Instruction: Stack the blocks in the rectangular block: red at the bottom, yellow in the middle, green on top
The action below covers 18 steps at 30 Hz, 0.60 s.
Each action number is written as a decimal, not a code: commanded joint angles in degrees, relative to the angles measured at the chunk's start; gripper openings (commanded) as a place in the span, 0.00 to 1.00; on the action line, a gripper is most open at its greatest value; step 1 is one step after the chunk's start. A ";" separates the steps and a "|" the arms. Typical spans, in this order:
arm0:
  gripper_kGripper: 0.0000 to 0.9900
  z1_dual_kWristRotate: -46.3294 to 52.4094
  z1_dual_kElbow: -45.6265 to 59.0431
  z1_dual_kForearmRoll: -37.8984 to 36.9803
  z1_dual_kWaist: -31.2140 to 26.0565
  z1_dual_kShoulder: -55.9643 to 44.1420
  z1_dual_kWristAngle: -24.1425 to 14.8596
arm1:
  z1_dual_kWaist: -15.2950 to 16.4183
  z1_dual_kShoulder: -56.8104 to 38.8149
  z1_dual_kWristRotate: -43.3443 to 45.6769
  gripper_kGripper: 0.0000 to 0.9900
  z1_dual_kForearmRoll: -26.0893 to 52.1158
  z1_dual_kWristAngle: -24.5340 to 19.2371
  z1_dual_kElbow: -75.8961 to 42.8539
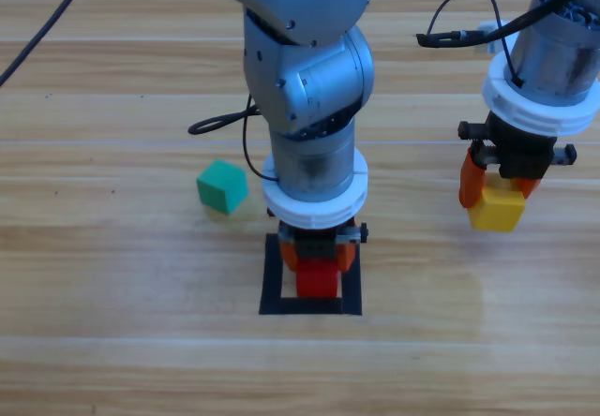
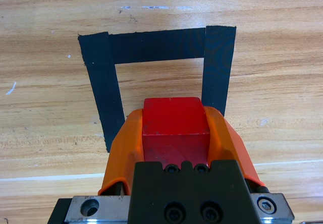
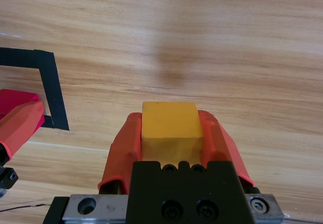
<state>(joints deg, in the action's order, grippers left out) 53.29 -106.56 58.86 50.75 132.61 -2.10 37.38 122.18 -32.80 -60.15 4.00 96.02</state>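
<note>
We log the left gripper [image 1: 319, 259] clamped on the red cube [image 1: 317, 279] inside the black tape frame [image 1: 273, 275]. The right gripper [image 1: 500, 187], right of the frame, grips the yellow cube [image 1: 497, 208]; the green cube [image 1: 222, 186] sits upper-left. Risk: red dragged off-centre at release, yellow then seated crooked.

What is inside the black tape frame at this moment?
The red cube, gripped between the left gripper's jaws, sits inside the tape frame, with bare wood around it. Whether it touches the table is hidden.
</note>
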 commanded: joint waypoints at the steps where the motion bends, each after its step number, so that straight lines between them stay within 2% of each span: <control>1: 0.00 -0.47 0.03 -0.59 0.32 3.44 -0.63 | 1.46 1.75 0.72 0.02 1.35 0.48 0.13; 12: 0.00 -0.47 0.21 -0.94 0.32 3.88 -0.89 | 1.46 1.75 0.89 0.02 1.44 0.48 0.22; 13: 0.03 -0.47 0.21 -0.94 0.32 3.88 -0.89 | 1.55 1.75 0.98 0.02 1.44 0.48 0.22; 14: 0.12 -0.47 0.03 -0.94 0.32 3.97 -0.89 | 1.46 1.75 0.98 0.02 1.35 0.48 0.22; 15: 0.30 -0.47 -0.23 -0.94 0.32 4.06 -0.98 | 1.46 1.75 0.98 0.02 1.44 0.48 0.22; 16: 0.51 -0.47 -0.58 -0.94 0.32 4.06 -0.98 | 1.46 1.75 0.98 0.02 1.44 0.48 0.22; 17: 0.83 -0.29 -1.02 -0.77 0.32 3.71 -1.06 | 1.46 1.75 0.98 0.02 1.35 0.48 0.22; 18: 0.92 -0.11 -0.85 -0.77 0.32 3.35 -1.15 | 1.46 1.75 0.98 0.02 1.35 0.48 0.22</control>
<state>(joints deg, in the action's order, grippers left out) 53.27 -106.60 58.72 50.75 133.37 -2.30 37.39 122.18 -32.44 -60.15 4.01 96.03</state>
